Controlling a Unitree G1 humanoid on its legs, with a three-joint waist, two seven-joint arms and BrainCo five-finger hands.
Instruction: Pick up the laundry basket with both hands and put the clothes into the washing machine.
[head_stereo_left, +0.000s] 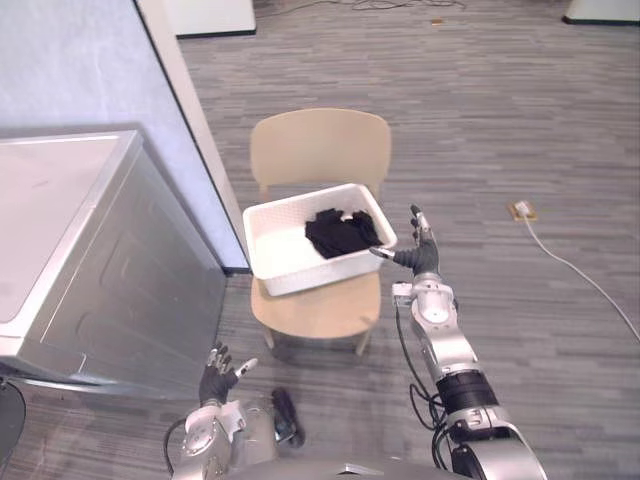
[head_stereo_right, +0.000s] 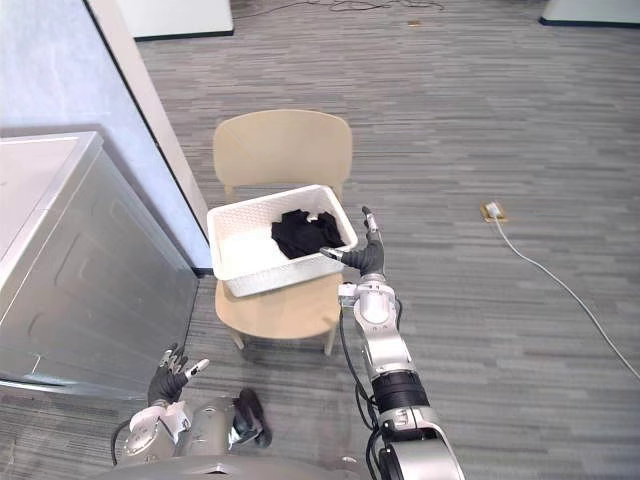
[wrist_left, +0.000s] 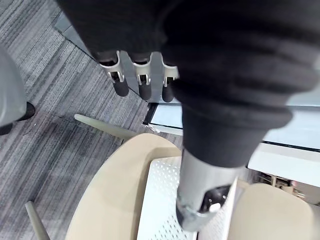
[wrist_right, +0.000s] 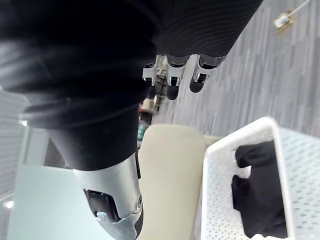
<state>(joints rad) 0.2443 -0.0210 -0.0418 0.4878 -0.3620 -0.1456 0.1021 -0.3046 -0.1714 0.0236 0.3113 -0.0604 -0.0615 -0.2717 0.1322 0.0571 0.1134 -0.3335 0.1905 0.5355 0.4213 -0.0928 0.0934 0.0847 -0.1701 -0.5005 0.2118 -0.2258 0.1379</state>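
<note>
White laundry basket (head_stereo_left: 275, 250) with black clothes (head_stereo_left: 340, 233) sits on beige chair (head_stereo_left: 320, 145). Right hand (head_stereo_left: 422, 255) just beside basket's right edge, fingers straight, apart. Left hand (head_stereo_left: 215, 378) low by washing machine (head_stereo_left: 90, 270), fingers spread.

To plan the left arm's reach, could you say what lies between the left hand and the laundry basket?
In the left eye view, bare carpet and the chair seat separate the left hand from the laundry basket.
</note>
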